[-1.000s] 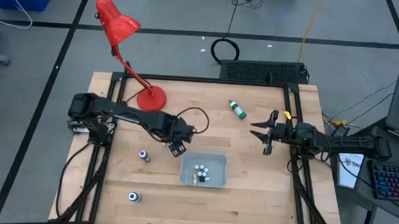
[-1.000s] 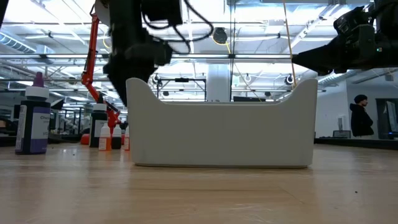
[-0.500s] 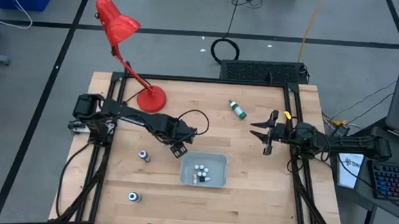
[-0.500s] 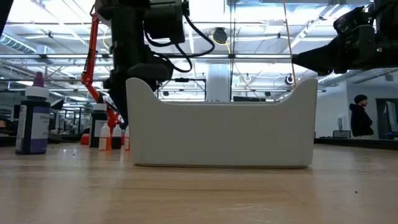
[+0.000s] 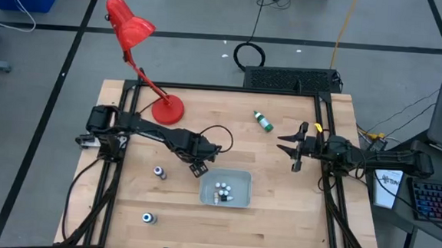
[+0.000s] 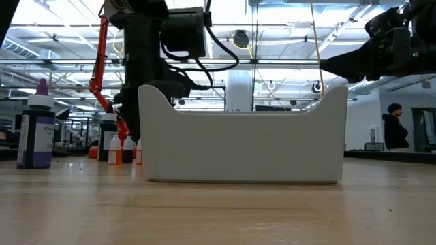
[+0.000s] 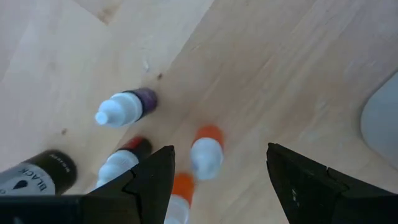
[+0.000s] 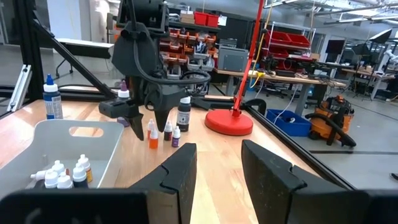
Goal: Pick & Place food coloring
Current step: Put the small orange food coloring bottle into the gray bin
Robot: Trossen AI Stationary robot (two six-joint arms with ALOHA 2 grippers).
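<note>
- The left end effector (image 5: 197,169) has been shifted slightly toward the tray (image 5: 242,176) over the last second, and its fingers are held spread with nothing between them.
- A cluster of small food coloring bottles (image 7: 205,155) is seen standing just below it on the desk (image 5: 277,212), so a grasp seems imminent.
- Several bottles (image 5: 221,192) are already lying in the tray.
- The right end effector (image 5: 289,148) is kept parked, fingers apart and empty.

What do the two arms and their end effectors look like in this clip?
Both arms are black, jointed and slim. The left arm carries a looping black cable near its wrist; its end effector has two dark, angular, matte fingers. The right end effector has black pointed fingers, with a small yellow marking just behind them.
</note>
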